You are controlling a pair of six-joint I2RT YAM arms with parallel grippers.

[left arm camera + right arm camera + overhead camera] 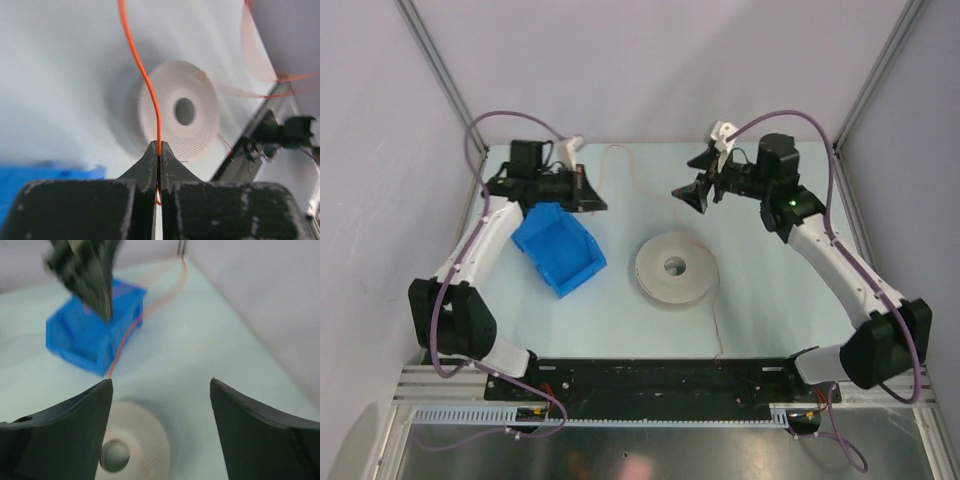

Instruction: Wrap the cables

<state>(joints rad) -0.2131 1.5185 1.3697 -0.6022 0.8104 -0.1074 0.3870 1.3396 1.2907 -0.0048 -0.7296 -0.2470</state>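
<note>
Left gripper [588, 190] sits at the far left of the table [760, 290], just beyond the blue bin [558, 248], with its fingers pressed together. The left wrist view confirms the left gripper [159, 147] is pinching the wire [158, 125] at the very tips; the thin orange-red strand rises from the closed tips and curves up and to the left out of view, and a short end shows below the tips between the fingers. Blue bin stands empty-side up, tilted on the overhead view, left of centre and apart from the spool. On the overhead view the wire [718, 330] is faint: one stretch arcs along the far edge between the two grippers, another runs from the right side of the spool toward the near edge. Grey-white spool [655, 270] lies flat at the table's centre, its hole facing up. Whether any wire is wound on it cannot be told. Right gripper [692, 193] is at the far right, pointing toward the centre. In its own wrist view the right gripper [160, 382] has its fingers spread wide with nothing between them, the spool [145, 445] below and the bin [92, 337] beyond, the wire [116, 357] passing beside the bin.
</note>
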